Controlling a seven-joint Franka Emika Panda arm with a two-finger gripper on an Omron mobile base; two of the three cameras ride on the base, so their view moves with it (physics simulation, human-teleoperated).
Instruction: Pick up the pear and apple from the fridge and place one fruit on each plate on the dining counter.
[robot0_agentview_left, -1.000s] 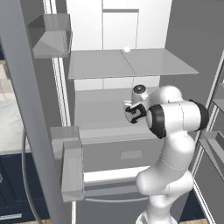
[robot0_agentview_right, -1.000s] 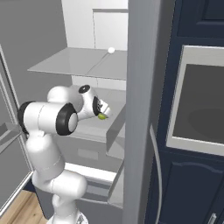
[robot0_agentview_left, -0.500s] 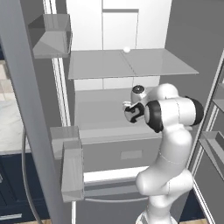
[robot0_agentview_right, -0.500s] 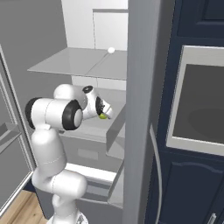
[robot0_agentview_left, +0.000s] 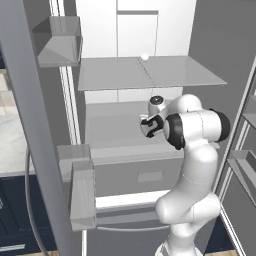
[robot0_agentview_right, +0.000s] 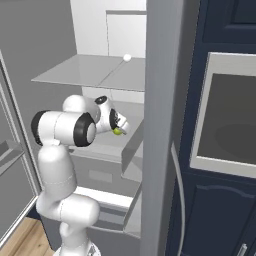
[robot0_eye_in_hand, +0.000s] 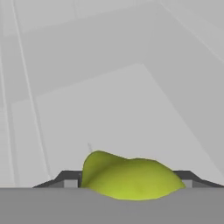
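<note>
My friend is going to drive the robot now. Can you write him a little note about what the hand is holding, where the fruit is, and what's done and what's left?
Hand: shut on the pear, which sits between the two fingertips in the hand view.
Where: the hand holds the pear inside the open fridge, above the lower shelf and below the glass shelf.
Done: the pear is picked up.
Left: bring the pear out of the fridge, go to the dining counter and put it on one plate. Then come back for the apple and put it on the other plate.
</note>
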